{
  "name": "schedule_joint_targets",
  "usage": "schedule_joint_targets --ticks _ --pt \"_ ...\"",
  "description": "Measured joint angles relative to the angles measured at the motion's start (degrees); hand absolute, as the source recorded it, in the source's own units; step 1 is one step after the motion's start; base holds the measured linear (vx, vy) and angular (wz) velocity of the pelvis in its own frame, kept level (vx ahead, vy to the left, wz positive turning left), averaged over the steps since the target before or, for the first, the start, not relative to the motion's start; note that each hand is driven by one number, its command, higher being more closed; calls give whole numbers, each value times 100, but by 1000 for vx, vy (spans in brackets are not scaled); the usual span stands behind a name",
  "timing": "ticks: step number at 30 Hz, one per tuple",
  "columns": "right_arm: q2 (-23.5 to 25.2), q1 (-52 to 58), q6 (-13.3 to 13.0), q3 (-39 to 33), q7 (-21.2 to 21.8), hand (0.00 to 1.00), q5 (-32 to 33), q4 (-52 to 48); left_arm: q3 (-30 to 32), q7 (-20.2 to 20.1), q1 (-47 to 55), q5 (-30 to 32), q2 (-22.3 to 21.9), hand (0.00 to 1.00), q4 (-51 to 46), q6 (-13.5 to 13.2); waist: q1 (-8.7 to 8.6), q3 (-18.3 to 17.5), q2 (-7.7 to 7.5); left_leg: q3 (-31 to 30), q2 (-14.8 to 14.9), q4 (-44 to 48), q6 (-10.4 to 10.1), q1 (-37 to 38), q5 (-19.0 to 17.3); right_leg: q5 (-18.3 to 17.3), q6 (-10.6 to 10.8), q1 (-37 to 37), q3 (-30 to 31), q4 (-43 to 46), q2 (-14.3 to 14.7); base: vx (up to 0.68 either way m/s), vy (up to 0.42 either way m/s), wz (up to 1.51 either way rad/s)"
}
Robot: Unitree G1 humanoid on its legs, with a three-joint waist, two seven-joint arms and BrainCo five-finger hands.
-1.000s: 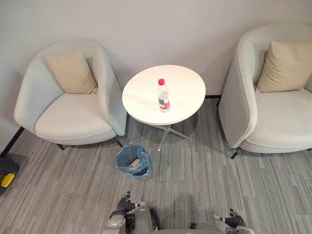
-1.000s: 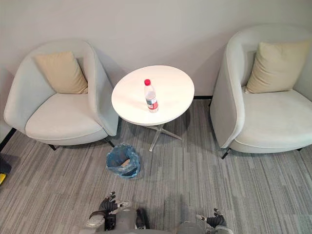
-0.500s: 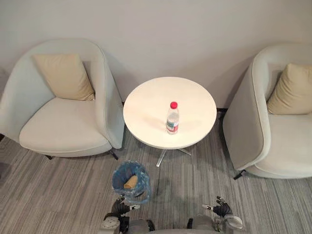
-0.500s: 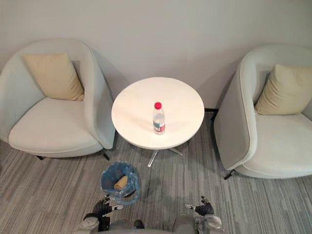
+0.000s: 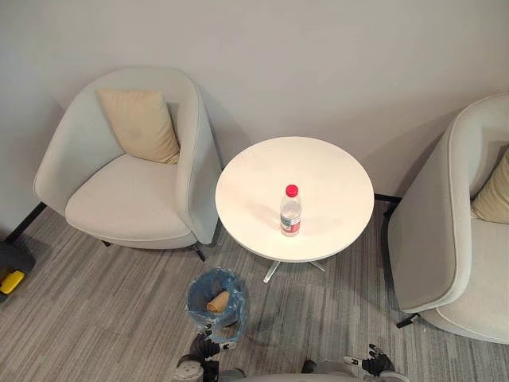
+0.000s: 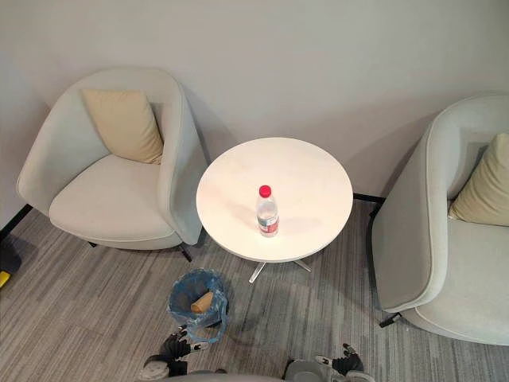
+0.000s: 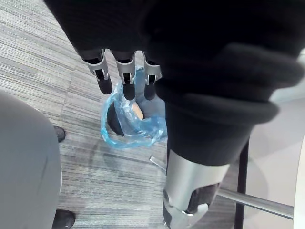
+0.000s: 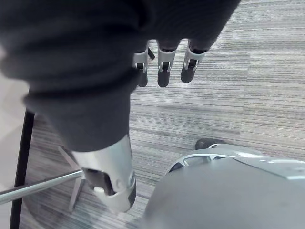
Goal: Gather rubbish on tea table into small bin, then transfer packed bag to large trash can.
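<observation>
A clear water bottle [image 5: 291, 212] with a red cap stands upright on the round white tea table [image 5: 262, 175]. On the carpet in front of the table's left side sits the small bin [image 5: 198, 290], lined with a blue bag. A tan piece of rubbish [image 5: 217, 302] lies inside it. My left hand [image 5: 206, 349] hangs low just in front of the bin, fingers [image 7: 125, 76] straight and holding nothing. At the bottom right my right hand [image 5: 374, 364] hovers over the carpet, its fingers [image 8: 163, 67] relaxed and bare.
A pale armchair [image 5: 127, 199] with a beige cushion [image 5: 141, 125] stands left of the table, and a second armchair [image 5: 445, 239] stands to the right. A wall runs behind them. A yellow and black object [image 5: 9, 280] lies at the left edge.
The whole picture has shifted, so the camera has moved. The bottle, table and bin keep their places relative to each other. Both hands stay low.
</observation>
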Motion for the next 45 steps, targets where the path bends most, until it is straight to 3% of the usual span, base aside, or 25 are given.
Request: schedule_joint_targets --ticks 9,11,12,14,16,19,28,33,41,45 --pt "14 23 -9 74 -118 0 -133 -25 -7 6 10 187 27 0 25 -4 2 -66 -42 -300 -113 -329 54 -9 224 366 117 268 -210 -641 -12 -105 27 20" --pt "-278 -128 59 -10 -87 0 -184 -9 -1 -13 23 245 144 0 34 7 7 -84 -85 -328 -110 -463 45 13 260 362 114 274 -217 -676 2 -108 -10 10" --pt "-651 -159 103 53 96 0 -132 -164 -10 -65 40 257 246 0 33 17 0 -114 -35 -349 -111 -521 21 30 234 357 114 300 -174 -737 30 -60 -2 9" --pt "-961 139 125 58 256 0 48 -1008 -11 -130 123 257 357 0 32 11 1 -123 -21 -401 -107 -528 19 10 232 357 114 304 -160 -779 30 -21 5 15" --pt "-1005 438 17 257 270 0 274 -2124 -11 -129 344 246 504 0 29 18 -17 -144 -62 -392 -56 -522 18 -39 231 357 112 272 -132 -807 84 23 -17 0" --pt "-869 506 -104 460 367 0 347 -2758 -13 -150 413 233 542 0 16 18 9 -218 -97 -323 16 -521 -2 -133 254 322 58 116 -49 -734 152 74 -52 -13" --pt "-976 -8 -340 436 219 0 149 -2837 -21 -222 514 230 591 0 -215 -36 6 -320 -146 -278 4 -518 -128 -77 377 204 -37 96 -31 -534 128 100 -9 0" --pt "-1045 -438 -444 722 59 0 -160 -3436 -134 -219 545 230 578 0 -264 -75 163 -322 -151 -271 -35 -523 -146 -133 516 209 -44 92 -45 -565 133 -8 -8 7" --pt "-1042 -788 -535 972 9 0 -224 -3507 -170 -216 761 229 572 0 -264 -145 174 -319 -131 -300 33 -687 -121 -240 534 301 -127 -16 -162 -628 188 -71 7 8" --pt "-1049 -1056 -538 1194 -12 0 -224 -3507 -214 -216 746 229 571 0 -266 -153 173 -275 -48 -296 27 -701 -119 -336 532 335 -85 -135 -156 -615 181 -51 10 -2"
